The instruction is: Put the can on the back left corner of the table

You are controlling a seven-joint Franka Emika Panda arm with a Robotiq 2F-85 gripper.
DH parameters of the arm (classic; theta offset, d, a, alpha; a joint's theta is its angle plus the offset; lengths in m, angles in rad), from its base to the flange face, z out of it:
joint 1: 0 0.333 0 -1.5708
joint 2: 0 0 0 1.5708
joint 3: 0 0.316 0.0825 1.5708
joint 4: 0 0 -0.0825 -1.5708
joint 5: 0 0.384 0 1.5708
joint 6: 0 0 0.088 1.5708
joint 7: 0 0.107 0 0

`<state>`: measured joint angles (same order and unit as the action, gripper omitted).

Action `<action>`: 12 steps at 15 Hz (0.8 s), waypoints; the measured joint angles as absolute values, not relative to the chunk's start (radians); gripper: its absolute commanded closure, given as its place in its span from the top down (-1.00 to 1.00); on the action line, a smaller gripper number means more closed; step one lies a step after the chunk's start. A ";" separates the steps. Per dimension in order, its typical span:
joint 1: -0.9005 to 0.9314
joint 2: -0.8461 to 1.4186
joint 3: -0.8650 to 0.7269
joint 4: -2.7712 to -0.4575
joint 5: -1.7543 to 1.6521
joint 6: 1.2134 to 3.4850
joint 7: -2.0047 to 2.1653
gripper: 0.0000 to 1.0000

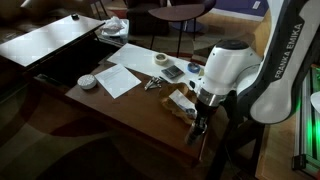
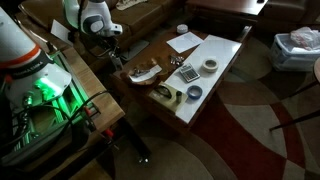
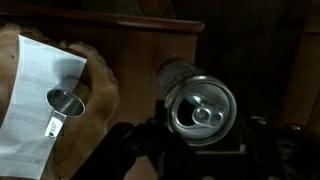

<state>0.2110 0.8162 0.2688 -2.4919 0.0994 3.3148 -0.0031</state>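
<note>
While the jaws pinched the can (image 3: 203, 108) by its sides, near an edge of the worktop (image 3: 140, 50) beside a paper sheet (image 3: 38, 85), the sound course was carrying it level to the back left corner, lowering until it touched, then releasing.

In the wrist view, the small dark cylindrical can (image 3: 200, 108) sits just right of a white paper sheet (image 3: 40, 90), over the large dark brown wooden table (image 1: 130, 105), near its edge.
</note>
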 measured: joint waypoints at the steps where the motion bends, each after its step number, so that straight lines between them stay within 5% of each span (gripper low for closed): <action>1: 0.211 0.819 0.267 -2.489 0.092 3.314 -0.003 -0.26; 11: 0.183 0.878 0.259 -2.413 0.060 3.242 -0.002 -0.24; 12: 0.178 0.886 0.259 -2.405 0.056 3.235 -0.002 0.57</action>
